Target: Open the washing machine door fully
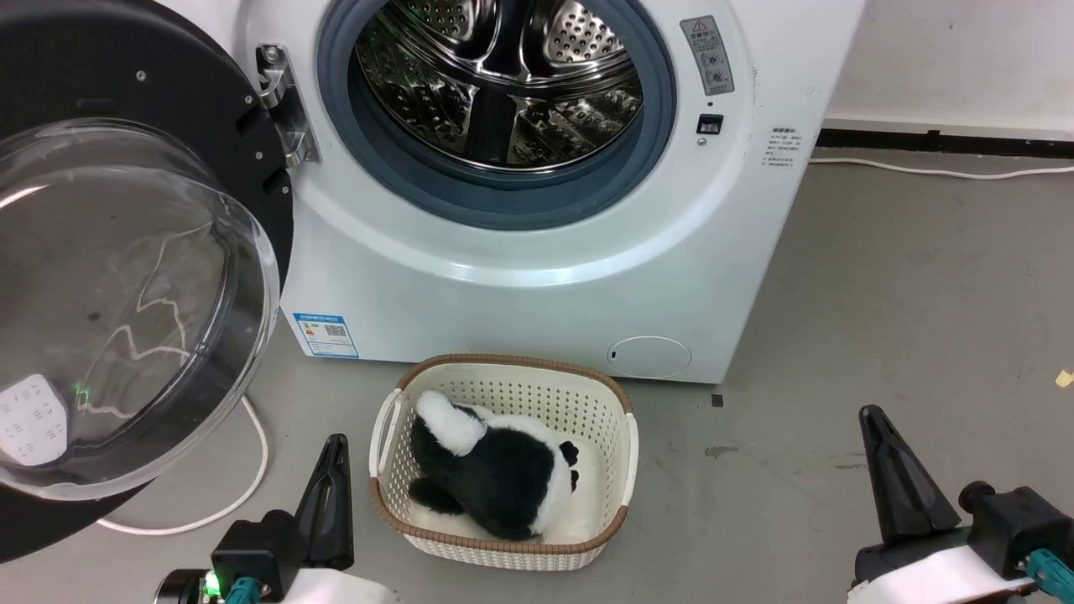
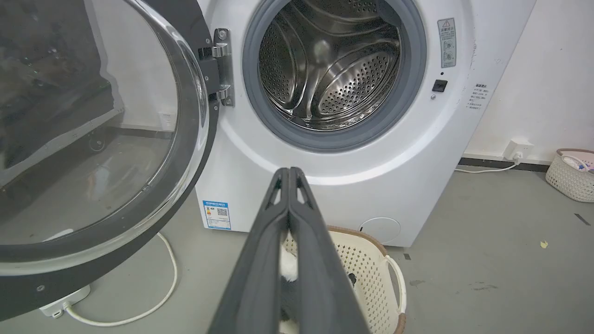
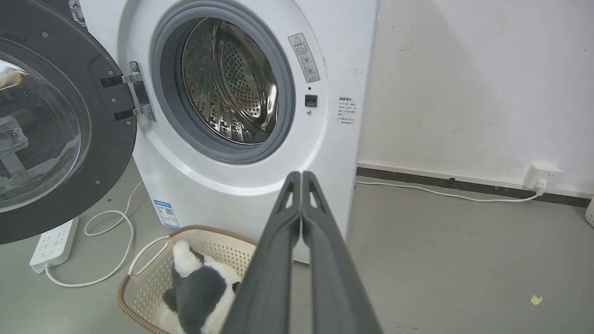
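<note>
- Washing machine [image 1: 537,277]: white front-loader, standing on the grey floor straight ahead of both pairs of fingers and beyond their tips.
- Washing machine door [image 1: 126,294]: round, glossy black, with a bulging clear bowl window. It hangs on its hinge ahead of and to the left of the left fingers, clear of the machine's front with its inner face turned outward. No finger touches it. Judged from its angle, the opening is done or very nearly so; at most a little further swing on the hinge could be left.
- Drum opening [image 1: 499,80]: grey gasket round perforated steel, fully uncovered, above and ahead of the fingertips.
- Basket [image 1: 512,362]: cream, perforated, brown-rimmed, on the floor between the two pairs of fingers, just in front of the machine.
- Plush toy [image 1: 495,470]: black and white, lying inside the basket.
- Left gripper [image 1: 336,449]: fingers pressed together, holding nothing, low and just left of the basket, well apart from the door.
- Right gripper [image 1: 873,415]: fingers likewise together and empty, well to the right of the basket.
- Power strip [image 3: 53,243]: white, on the floor beneath the door, left of the left fingers.
- White cable [image 1: 252,470]: looping across the floor between door and left fingers.
- Blue label [image 1: 327,335]: low on the machine's front, directly ahead of the left fingertips.
- Round cap [image 1: 649,356]: low on the front, just beyond the basket.
</note>
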